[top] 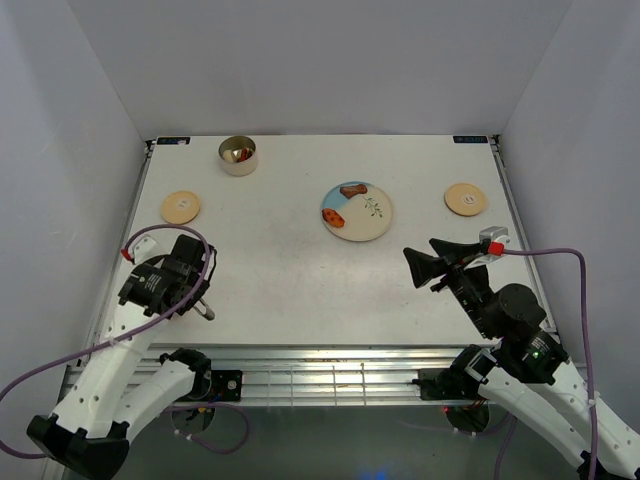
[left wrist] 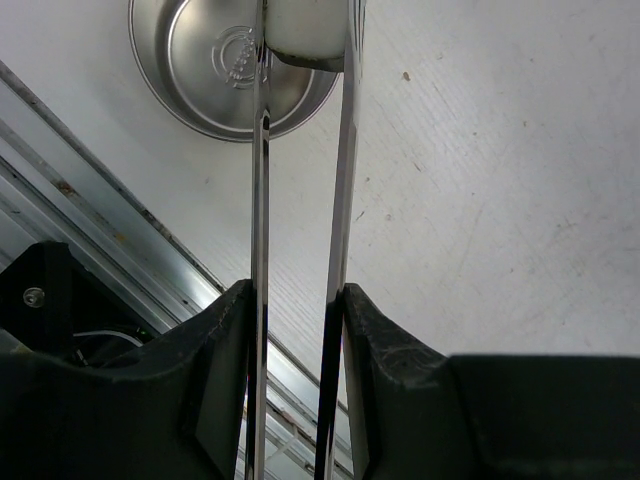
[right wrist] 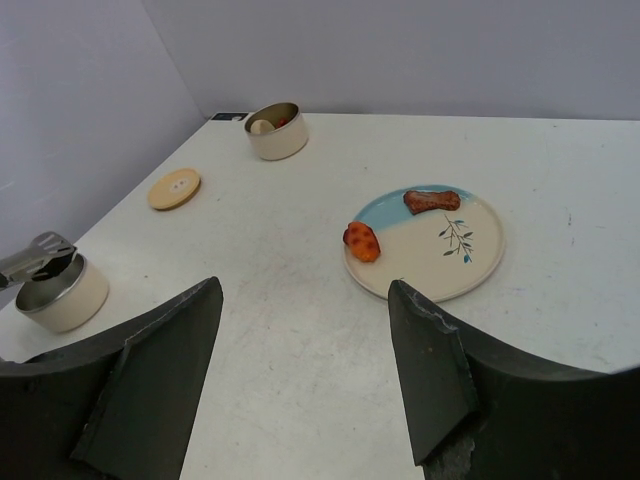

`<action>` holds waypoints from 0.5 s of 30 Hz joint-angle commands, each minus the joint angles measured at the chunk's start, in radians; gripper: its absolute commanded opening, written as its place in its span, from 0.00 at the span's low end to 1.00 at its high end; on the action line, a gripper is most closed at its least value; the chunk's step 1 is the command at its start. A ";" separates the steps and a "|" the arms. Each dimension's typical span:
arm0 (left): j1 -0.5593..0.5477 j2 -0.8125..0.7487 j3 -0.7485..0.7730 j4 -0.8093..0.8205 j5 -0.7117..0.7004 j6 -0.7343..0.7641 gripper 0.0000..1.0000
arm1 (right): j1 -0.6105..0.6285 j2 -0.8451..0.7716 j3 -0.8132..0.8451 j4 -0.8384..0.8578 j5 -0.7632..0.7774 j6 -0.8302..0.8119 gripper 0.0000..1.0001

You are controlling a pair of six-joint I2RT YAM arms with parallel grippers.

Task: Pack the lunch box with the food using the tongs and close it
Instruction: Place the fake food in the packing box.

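Observation:
My left gripper [left wrist: 297, 290] is shut on the tongs [left wrist: 260, 200], one finger against each thin arm. The tong tips pinch a white piece of food [left wrist: 305, 25] over the open steel tin [left wrist: 200, 70] at the table's near left; the right wrist view shows that tin [right wrist: 62, 295] too. The second tin [top: 238, 155] stands at the back left with pieces inside. On the plate [top: 372, 222] lie a brown piece [top: 353, 190] and an orange-red piece [top: 333, 214]. My right gripper [top: 425, 262] hovers open and empty near the plate's front right.
One wooden lid [top: 180, 206] lies flat at the left, behind my left gripper. The other lid [top: 465, 198] lies at the right, beyond my right gripper. The table's metal front rail [left wrist: 90, 190] runs close beside the near tin.

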 commanded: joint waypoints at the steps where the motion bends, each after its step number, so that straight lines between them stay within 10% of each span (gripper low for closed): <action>1: 0.007 -0.046 -0.005 -0.045 0.011 -0.027 0.21 | 0.003 0.012 0.000 0.059 0.021 -0.015 0.73; 15: 0.007 0.032 -0.009 -0.044 -0.014 -0.056 0.30 | 0.003 -0.006 -0.009 0.056 0.049 -0.018 0.73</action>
